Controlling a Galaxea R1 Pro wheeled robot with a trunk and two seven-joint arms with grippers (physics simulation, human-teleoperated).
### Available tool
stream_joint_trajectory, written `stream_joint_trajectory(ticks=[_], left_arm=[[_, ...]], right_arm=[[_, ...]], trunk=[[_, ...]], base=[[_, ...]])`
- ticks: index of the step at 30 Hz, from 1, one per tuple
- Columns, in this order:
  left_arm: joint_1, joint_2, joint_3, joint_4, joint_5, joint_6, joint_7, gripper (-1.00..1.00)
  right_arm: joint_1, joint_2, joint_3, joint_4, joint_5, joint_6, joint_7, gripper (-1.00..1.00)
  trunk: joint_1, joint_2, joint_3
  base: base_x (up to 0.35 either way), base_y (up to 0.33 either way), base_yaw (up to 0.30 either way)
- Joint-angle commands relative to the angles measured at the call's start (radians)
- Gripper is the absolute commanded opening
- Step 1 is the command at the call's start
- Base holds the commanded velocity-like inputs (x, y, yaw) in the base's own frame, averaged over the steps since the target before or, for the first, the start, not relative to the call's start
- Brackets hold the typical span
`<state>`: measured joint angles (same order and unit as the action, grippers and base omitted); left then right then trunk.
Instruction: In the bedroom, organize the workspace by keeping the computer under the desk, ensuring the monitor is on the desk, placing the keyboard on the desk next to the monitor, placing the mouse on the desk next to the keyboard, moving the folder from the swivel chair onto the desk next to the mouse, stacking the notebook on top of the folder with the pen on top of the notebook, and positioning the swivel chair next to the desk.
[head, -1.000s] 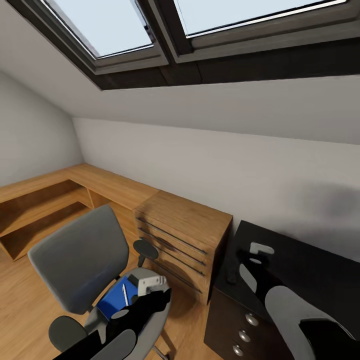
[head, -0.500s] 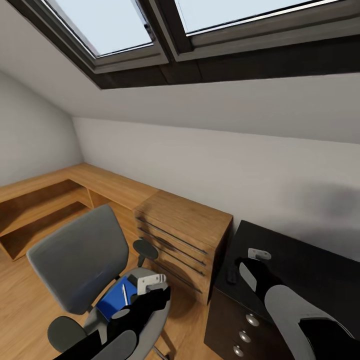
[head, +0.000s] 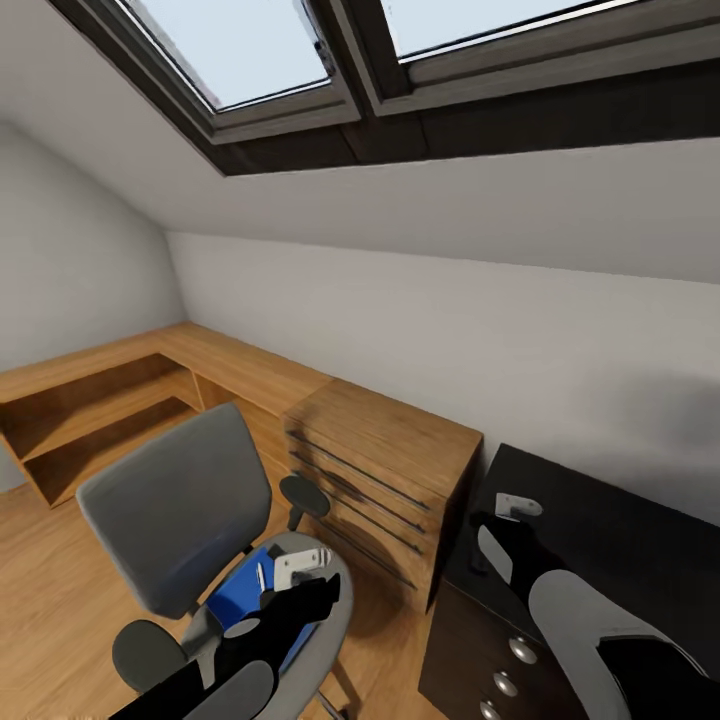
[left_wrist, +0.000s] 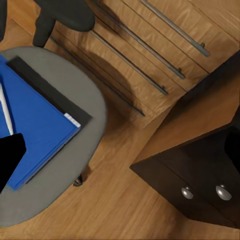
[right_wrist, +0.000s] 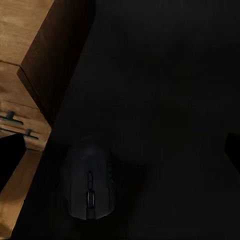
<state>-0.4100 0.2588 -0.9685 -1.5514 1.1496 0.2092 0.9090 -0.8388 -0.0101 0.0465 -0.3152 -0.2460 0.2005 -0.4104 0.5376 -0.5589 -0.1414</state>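
The blue folder (head: 240, 600) lies on the swivel chair (head: 175, 520) seat, a pen (head: 261, 577) (white, thin) on it. The left tool (head: 300, 566) hovers above, its fingers spread. The right tool (head: 517, 507), apparently open too, hangs over the dark worktop (head: 620, 520) near the mouse (right_wrist: 90, 186).

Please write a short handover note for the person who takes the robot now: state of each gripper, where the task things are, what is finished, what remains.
Left gripper: above the swivel chair's seat, holding nothing; open or shut is unclear.
Right gripper: above the black desk, empty as far as visible.
Mouse: lying on the desk near its edge beside the wooden drawer unit.
Blue folder: on the chair seat, with a white pen lying on it.
Done: mouse on desk.
Left: folder to the desk beside the mouse, notebook and pen stacked, chair positioned. Monitor, keyboard, computer not confirmed.
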Motion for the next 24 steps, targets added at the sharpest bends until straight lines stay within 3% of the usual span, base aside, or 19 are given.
stream_joint_trajectory(ticks=[1, 8, 24], left_arm=[[-0.002, 0.000, -0.002, -0.001, 0.002, 0.004, 0.006, 1.00], [-0.002, 0.000, -0.002, 0.000, 0.002, 0.004, 0.007, 1.00], [-0.002, 0.000, -0.001, 0.001, 0.002, 0.004, 0.007, 1.00]], right_arm=[[0.000, -0.001, 0.005, -0.002, -0.006, 0.006, -0.005, 1.00], [0.000, -0.001, 0.006, -0.002, -0.006, 0.001, -0.006, 1.00], [0.001, -0.012, 0.004, 0.007, -0.001, -0.011, -0.005, 1.00]], trunk=[[0.004, -0.009, -0.005], [0.031, -0.058, -0.027], [0.093, -0.170, -0.077]], base=[[0.000, 0.000, 0.267], [0.000, 0.000, 0.191], [0.000, 0.000, 0.011]])
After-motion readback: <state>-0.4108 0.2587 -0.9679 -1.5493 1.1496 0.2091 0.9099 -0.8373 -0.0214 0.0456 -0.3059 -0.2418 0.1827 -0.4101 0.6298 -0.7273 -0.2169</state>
